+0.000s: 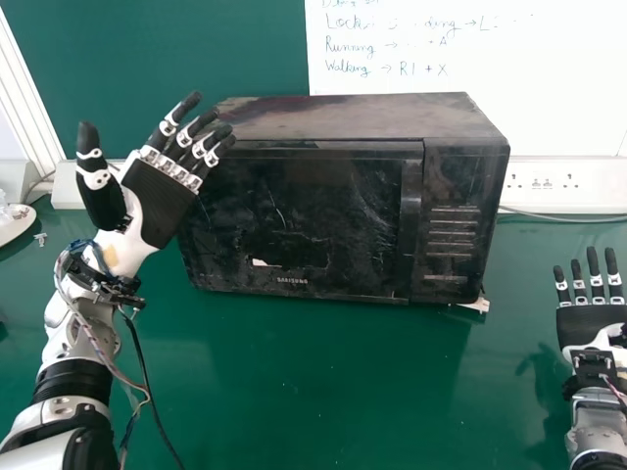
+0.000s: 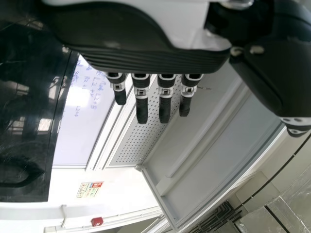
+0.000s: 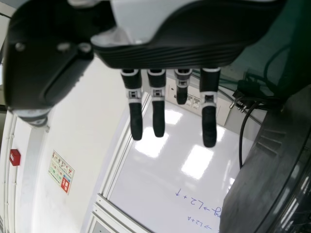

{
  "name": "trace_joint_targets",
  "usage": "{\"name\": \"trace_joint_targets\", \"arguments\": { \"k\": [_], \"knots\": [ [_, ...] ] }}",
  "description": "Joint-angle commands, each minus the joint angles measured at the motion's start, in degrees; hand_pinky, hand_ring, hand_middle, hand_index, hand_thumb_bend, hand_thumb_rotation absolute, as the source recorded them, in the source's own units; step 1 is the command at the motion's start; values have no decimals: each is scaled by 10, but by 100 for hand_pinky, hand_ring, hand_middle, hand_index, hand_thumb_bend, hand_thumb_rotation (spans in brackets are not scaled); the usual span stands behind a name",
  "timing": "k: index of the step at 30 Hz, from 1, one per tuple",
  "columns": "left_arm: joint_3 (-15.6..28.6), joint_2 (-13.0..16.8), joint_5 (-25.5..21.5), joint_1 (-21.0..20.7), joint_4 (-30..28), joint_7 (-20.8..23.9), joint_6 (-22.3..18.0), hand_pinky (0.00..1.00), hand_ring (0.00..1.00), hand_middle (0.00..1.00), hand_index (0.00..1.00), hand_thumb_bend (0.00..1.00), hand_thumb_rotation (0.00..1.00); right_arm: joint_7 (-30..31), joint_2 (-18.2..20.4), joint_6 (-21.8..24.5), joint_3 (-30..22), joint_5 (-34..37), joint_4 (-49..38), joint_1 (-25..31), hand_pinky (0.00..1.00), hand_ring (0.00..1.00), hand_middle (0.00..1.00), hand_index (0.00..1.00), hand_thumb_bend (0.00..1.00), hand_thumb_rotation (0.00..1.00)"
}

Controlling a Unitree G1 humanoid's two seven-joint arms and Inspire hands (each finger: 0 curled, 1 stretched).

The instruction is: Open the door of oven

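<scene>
A black oven (image 1: 313, 206) stands on the green table in the head view, its door closed, with a vertical handle (image 1: 410, 215) right of the door's middle. My left hand (image 1: 162, 201) is raised at the oven's left front corner, fingers straight and thumb up; whether it touches the oven I cannot tell. In the left wrist view my left hand (image 2: 146, 56) has straight fingers, with the dark oven front (image 2: 29, 107) beside it. My right hand (image 1: 593, 318) is open over the table, right of the oven. The right wrist view has my right hand (image 3: 170, 43) and the oven's side (image 3: 272, 170).
The green table (image 1: 323, 392) extends in front of the oven. Behind stand a whiteboard (image 1: 549, 88) and a white socket strip (image 1: 578, 184). A cable (image 1: 563, 217) runs behind on the right. A white dish-like object (image 1: 14, 227) lies at the far left.
</scene>
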Motion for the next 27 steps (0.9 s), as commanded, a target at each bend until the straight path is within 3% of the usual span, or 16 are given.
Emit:
{"name": "trace_joint_targets", "arguments": {
  "k": [1, 6, 14, 27],
  "knots": [
    [-8, 10, 9, -15, 12, -8, 3, 46, 67, 77, 74, 91, 83, 6, -2, 2, -2, 3, 4, -4, 79, 94, 97, 98, 100, 94],
    [-23, 13, 27, -22, 29, -20, 0, 47, 69, 79, 77, 92, 86, 8, -2, 2, -3, 4, 5, -5, 78, 95, 98, 98, 100, 92],
    [-42, 14, 48, -35, 55, -29, 40, 51, 74, 83, 78, 92, 80, 15, 0, 1, -5, 6, 5, -6, 93, 100, 100, 97, 100, 92],
    [-71, 8, 103, -73, 116, -42, 29, 55, 78, 88, 81, 94, 76, 19, -1, 5, -5, 10, 6, -7, 99, 100, 100, 96, 100, 90]
  ]
}}
